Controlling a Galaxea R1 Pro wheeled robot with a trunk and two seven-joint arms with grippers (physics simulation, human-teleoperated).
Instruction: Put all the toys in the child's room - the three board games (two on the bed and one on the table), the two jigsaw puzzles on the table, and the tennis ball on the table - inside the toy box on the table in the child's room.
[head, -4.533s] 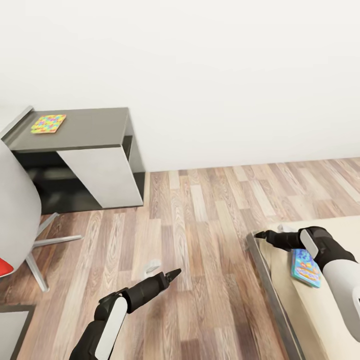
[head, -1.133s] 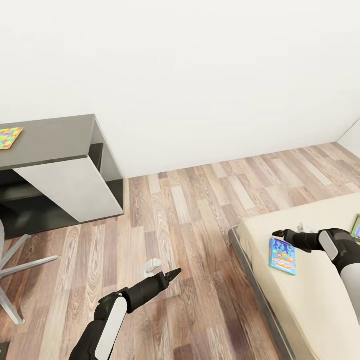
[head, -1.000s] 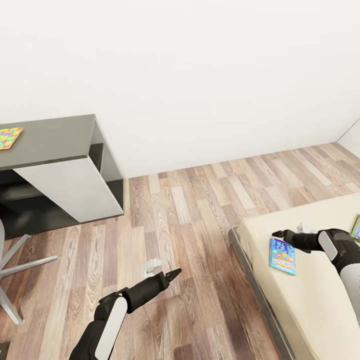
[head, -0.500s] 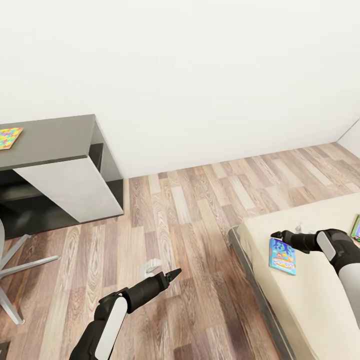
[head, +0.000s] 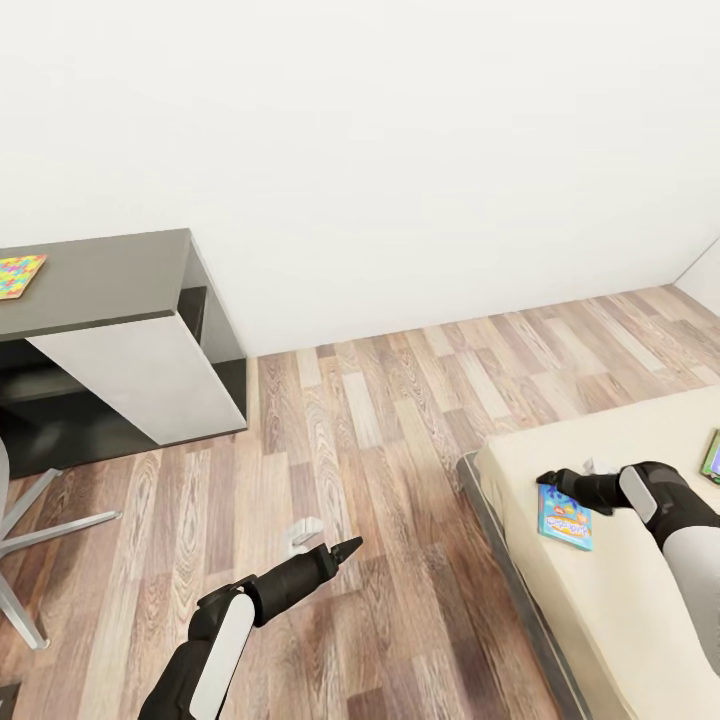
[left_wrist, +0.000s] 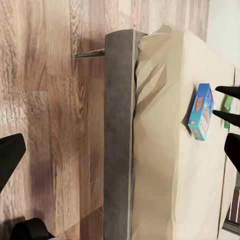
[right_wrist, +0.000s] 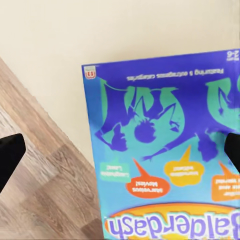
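While the right jaws (head: 549, 479) stand spread just above the blue board game (head: 564, 516), with one dark fingertip (right_wrist: 10, 152) showing at either side of its cover in the right wrist view, the box lies flat on the beige bed (head: 640, 610), near the mattress corner. A second board game (head: 712, 452), green-edged, lies farther along the bed at the head view's edge. The left jaws (head: 340, 550) hang over the wood-plank floor (head: 400, 400), apart from everything; whether they are parted or closed I cannot tell from the head view. On the surface (head: 100, 280) by the white wall, one jigsaw puzzle (head: 18, 275) lies flat.
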